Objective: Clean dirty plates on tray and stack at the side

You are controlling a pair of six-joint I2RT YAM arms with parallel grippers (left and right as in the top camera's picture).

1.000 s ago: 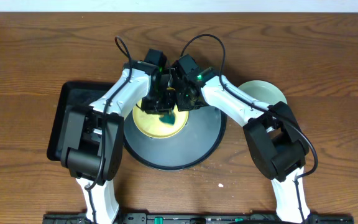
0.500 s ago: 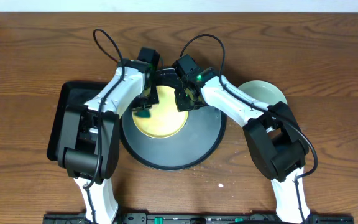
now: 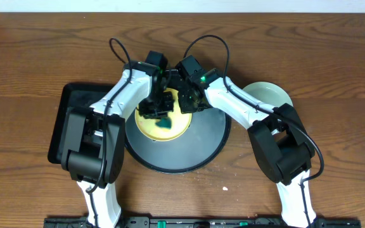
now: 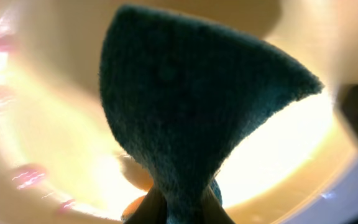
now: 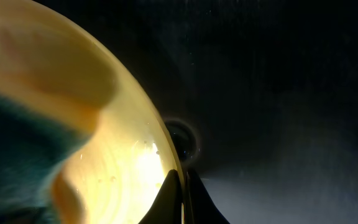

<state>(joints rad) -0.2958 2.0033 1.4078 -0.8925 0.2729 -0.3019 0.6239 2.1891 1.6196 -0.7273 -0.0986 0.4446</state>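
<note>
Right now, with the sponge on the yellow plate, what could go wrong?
The right pincer holds the yellow plate only by its thin rim, so scrubbing could pull it loose inside the tray. The left pincer pinches only one end of the green sponge, which may slip out.

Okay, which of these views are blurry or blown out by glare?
Left wrist: the green sponge fills the frame, soft-focused, with glare washing out the yellow plate behind it. Right wrist: plate rim blurred, tray nearly black. Overhead: sharp and evenly lit.
</note>
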